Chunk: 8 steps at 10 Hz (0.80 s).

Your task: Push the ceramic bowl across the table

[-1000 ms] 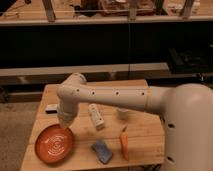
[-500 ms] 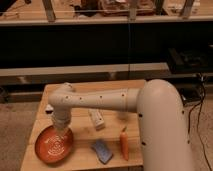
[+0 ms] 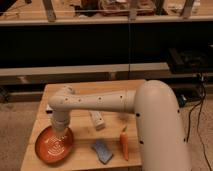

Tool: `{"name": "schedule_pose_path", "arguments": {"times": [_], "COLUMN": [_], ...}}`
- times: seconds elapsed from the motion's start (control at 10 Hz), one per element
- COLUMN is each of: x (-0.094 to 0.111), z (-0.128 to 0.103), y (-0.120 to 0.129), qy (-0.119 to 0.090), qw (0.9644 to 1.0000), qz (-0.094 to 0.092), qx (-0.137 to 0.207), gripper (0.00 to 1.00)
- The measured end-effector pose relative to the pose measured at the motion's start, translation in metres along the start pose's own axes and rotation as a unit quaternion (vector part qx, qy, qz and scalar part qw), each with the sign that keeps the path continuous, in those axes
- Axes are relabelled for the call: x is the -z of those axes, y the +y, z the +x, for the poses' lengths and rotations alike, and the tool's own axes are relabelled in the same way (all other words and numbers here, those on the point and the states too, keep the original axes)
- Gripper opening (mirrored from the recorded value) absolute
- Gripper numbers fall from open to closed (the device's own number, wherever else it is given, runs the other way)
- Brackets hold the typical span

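Orange-red and ringed with faint pale circles inside, the ceramic bowl [image 3: 53,146] sits at the lower left of the frame, on the near left corner of the table [image 3: 116,88], whose light butcher-block planks fill the middle of the view. A thick white arm [image 3: 100,102] reaches in from the lower right, runs leftward across the tabletop, bends at a rounded joint in the left of the frame and points straight down. At its end the gripper [image 3: 59,132] is over the upper rim of the bowl, at or just above the dish; whether it is apart or together cannot be told, and contact with the rim cannot be confirmed either. Just to the right of the bowl, toward the centre of the frame, a white oblong object [image 3: 97,120] lies on the wood, partly under the arm. Below it, near the bottom edge, lies a blue sponge [image 3: 102,150], and just beside that, to the right, an orange carrot [image 3: 124,143] lies with its long axis running up and down the frame. Dark shelving [image 3: 100,45] crosses the upper half of the frame behind the table.
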State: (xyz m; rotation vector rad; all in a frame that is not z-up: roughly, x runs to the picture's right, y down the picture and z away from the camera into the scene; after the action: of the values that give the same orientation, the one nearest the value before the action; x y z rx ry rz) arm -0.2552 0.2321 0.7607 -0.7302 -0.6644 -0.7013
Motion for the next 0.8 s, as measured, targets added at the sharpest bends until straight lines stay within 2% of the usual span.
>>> {"name": "schedule_pose_path", "arguments": {"times": [0.2,0.4,0.6,0.8], "x": [-0.002,0.004,0.009,0.011], "z": [0.005,0.023,0.040,0.051], "y": [0.000,-0.004,-0.011,-0.004], "qy": [-0.001,-0.005,-0.010,-0.015], "qw": [1.0000,0.9999,0.9998,0.9995], "qz": [0.004,0.003,0.005,0.007], "qx": [0.005,-0.010,-0.018,-0.026], "gripper": [0.08,0.00,0.00,0.00]}}
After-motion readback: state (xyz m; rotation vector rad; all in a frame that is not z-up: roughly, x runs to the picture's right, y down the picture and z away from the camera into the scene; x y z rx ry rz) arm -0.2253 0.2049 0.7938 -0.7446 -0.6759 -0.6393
